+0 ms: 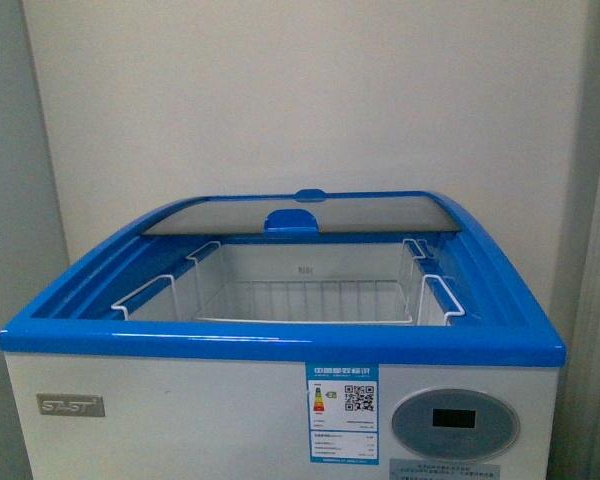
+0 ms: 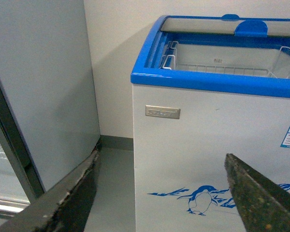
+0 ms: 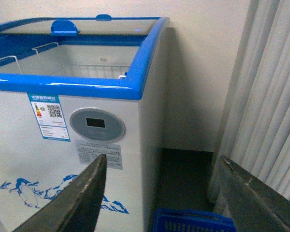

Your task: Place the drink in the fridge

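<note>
Currently fridge (image 1: 280,345) ahead of both tools, lid slid back; left tool (image 2: 159,193), right tool (image 3: 159,193) wide, empty. Drink unseen; locate, grasp next.

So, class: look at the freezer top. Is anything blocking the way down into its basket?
Nothing visible does. The glass lid is slid to the back, leaving the wire basket of the freezer open from above. No bottle shows in any view, and both grippers are open and empty.

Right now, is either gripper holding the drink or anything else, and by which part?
Nothing is held. The left gripper and the right gripper are both open and empty in front of the fridge. No drink shows in any view.
</note>
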